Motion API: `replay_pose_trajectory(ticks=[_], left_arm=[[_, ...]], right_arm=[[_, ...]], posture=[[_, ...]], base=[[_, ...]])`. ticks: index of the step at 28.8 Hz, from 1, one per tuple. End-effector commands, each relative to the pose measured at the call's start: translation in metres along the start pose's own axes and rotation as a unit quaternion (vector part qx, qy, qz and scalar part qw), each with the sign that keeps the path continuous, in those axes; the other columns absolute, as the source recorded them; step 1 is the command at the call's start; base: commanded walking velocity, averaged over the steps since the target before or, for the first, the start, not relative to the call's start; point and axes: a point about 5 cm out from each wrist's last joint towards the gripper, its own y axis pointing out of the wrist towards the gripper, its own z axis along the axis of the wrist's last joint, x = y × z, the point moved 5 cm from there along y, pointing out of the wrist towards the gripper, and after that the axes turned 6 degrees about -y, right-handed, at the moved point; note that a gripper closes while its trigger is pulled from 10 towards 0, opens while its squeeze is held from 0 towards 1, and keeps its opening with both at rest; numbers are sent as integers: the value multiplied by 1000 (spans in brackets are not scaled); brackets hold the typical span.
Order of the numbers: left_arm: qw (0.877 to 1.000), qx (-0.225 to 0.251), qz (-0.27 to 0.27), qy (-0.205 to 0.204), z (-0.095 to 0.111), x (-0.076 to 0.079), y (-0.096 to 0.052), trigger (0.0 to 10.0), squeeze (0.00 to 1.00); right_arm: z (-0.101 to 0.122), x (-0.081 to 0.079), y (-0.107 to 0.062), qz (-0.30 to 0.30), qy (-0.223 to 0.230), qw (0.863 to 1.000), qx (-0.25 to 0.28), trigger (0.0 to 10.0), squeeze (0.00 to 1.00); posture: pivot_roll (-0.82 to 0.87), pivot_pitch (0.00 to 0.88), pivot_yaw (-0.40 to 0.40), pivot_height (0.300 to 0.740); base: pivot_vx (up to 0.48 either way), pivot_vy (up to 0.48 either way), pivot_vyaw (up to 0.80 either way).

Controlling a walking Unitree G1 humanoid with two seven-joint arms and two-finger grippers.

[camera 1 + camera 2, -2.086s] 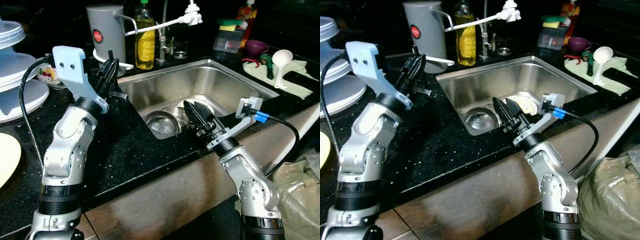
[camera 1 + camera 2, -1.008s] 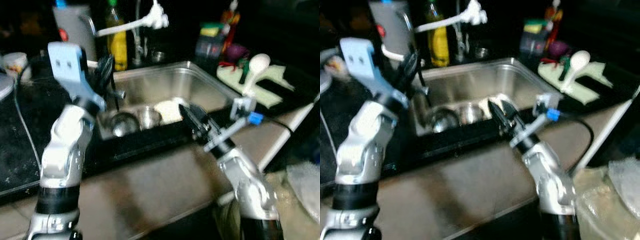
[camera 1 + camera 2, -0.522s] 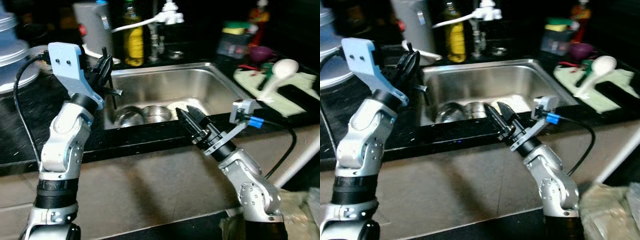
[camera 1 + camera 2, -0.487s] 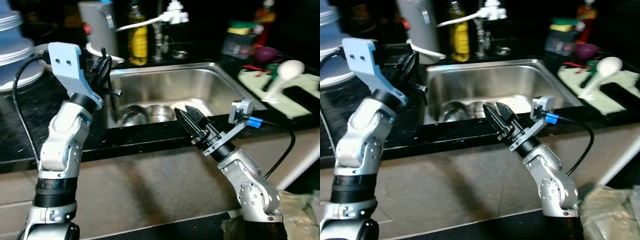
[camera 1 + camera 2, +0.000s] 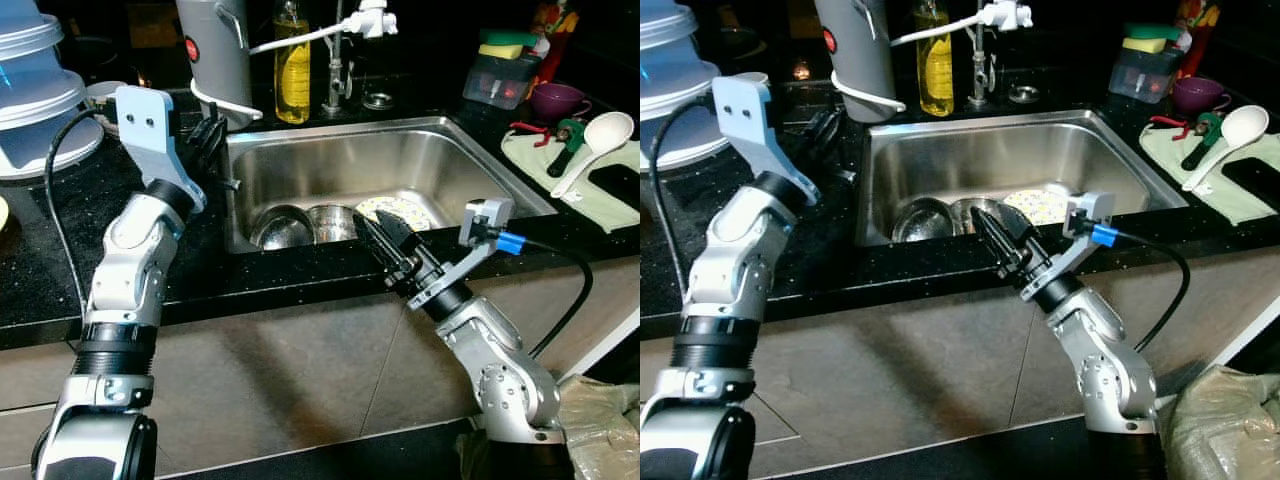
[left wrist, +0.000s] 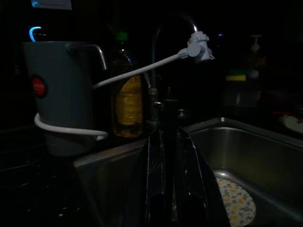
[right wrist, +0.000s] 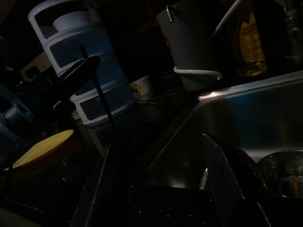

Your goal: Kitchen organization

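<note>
A black speckled counter is seen running across the scene, with a steel sink sunk into its middle. At the counter's far left a stack of pale blue round containers is noted; behind the sink's left corner stands a grey jug ringed by a white hose, with a bottle of yellow liquid beside it and a tap carrying a white spray head. To the right of the sink a pale green cloth is spread, on which a white ladle lies; a purple bowl and a clear box with sponges are set behind it. In the sink bottom two steel bowls sit side by side, touching, with a flower-patterned plate just beside them to the right. The left arm is raised with elbow bent, its left gripper held over the counter at the sink's left rim, fingers pressed close together with nothing between them, as shown in the left wrist view. The right arm is reached up from below the counter front; the right gripper is held over the sink's near rim, just in front of the plate, fingers spread apart and empty.
</note>
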Motion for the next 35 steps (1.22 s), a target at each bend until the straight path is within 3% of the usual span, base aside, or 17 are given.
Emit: replay_pose_trajectory(ticks=[1,7,9,12,16,23,24,25,35], left_arm=[[999,-7,-38,-37,-11,11,6,10000,0],[988,-24,-116,-95,-26,36,8,10000,0],[977,-23,-176,-121,-29,58,6,10000,0],[969,-17,-205,-134,-29,70,4,10000,0],[970,-21,-212,-114,-33,72,3,10000,0],[982,-18,-166,-83,-38,53,9,10000,27],[985,-16,-153,-80,-37,48,10,10000,627],[987,-10,-139,-75,-36,42,10,10000,1000],[994,17,-99,-51,-29,32,15,10000,1000]], right_arm=[[0,-1,-1,-1,-3,1000,0,10000,0],[0,-2,-2,-2,-3,1000,1,10000,0],[0,-3,-4,-4,-3,1000,2,10000,0],[1,-3,-5,-6,-2,1000,2,10000,0],[1,-3,-6,-7,-2,1000,2,10000,0],[0,-4,-7,-6,0,1000,2,10000,0],[0,-4,-7,-5,0,1000,2,10000,0],[0,-5,-6,-4,1,1000,2,10000,0],[1,-7,-6,-1,2,1000,2,10000,0]], posture=[[-124,0,-26,740],[-134,0,-17,740],[-138,0,-14,740],[-141,0,-12,740],[-142,0,-12,740],[-142,0,-14,740],[-142,0,-14,740],[-145,0,-15,740],[-145,0,-17,740]], base=[[0,0,0],[0,0,0],[0,0,0],[0,0,0],[0,0,0],[0,0,0],[0,0,0],[0,0,0],[0,0,0]])
